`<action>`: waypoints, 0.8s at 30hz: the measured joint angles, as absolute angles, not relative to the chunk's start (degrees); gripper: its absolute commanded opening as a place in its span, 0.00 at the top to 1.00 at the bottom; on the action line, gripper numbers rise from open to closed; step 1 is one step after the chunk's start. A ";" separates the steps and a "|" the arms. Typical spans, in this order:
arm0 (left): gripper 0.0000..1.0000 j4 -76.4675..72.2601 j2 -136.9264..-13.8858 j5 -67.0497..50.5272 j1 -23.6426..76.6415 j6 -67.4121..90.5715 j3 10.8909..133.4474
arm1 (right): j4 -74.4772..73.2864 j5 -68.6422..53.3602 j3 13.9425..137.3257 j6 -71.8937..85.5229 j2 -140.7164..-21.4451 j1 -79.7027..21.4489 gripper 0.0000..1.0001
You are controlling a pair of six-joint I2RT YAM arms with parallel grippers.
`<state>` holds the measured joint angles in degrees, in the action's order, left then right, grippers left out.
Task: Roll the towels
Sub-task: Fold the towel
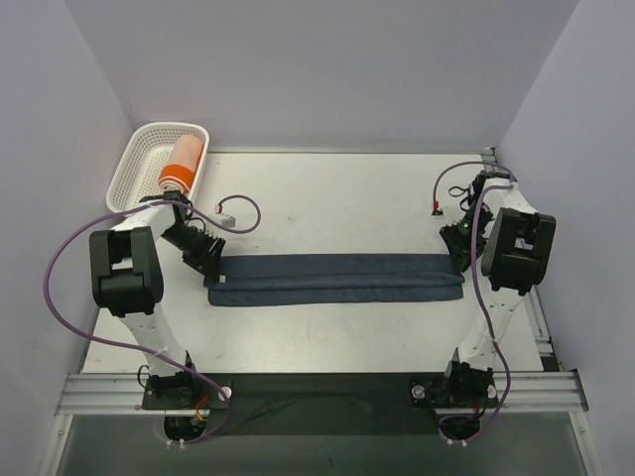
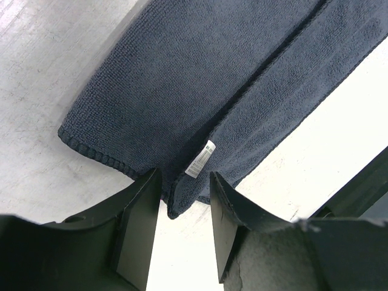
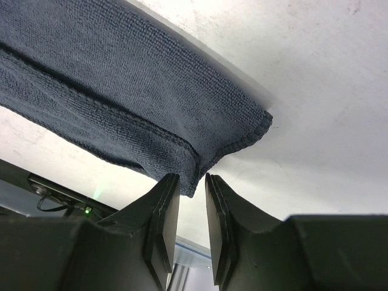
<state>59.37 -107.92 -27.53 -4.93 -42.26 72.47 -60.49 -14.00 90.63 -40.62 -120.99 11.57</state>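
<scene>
Navy towel (image 1: pixel 337 278) lay as a long folded strip near the white lattice basket (image 1: pixel 137 169). Left gripper (image 2: pixel 183 182), jaws apart, straddled its basket-side corner; right gripper (image 3: pixel 191 179), narrowly open, sat at the far corner. You likely needed both layers pinched before rolling.

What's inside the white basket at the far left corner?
A rolled orange towel lies in the basket, white band at its near end. The basket floor beneath the roll is covered; nothing else shows inside.

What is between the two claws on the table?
The blue towel, folded into a long strip, spans the whole stretch from the left claw to the right claw. The top view shows it.
</scene>
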 measured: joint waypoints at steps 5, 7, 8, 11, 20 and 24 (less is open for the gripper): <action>0.51 59.37 -107.92 -27.53 -4.95 -42.26 72.47 | -60.47 -14.00 90.48 -40.60 -122.52 11.57 0.75; 0.51 59.35 -107.92 -27.53 -4.95 -42.26 72.47 | -60.47 -14.00 90.41 -40.60 -122.87 11.57 0.77; 0.52 59.37 -107.92 -27.53 -4.93 -42.26 72.47 | -60.49 -14.00 90.41 -40.58 -122.93 11.57 0.80; 0.55 59.35 -107.92 -27.53 -4.93 -42.28 72.44 | -60.47 -14.13 90.41 -40.62 -122.93 11.57 0.89; 0.72 59.88 -107.92 -27.55 -4.95 -42.83 71.46 | -60.47 -15.05 89.62 -40.84 -122.91 11.57 1.00; 0.76 60.03 -107.79 -27.57 -4.97 -43.11 71.46 | -60.49 -15.53 89.10 -40.84 -122.54 11.57 1.00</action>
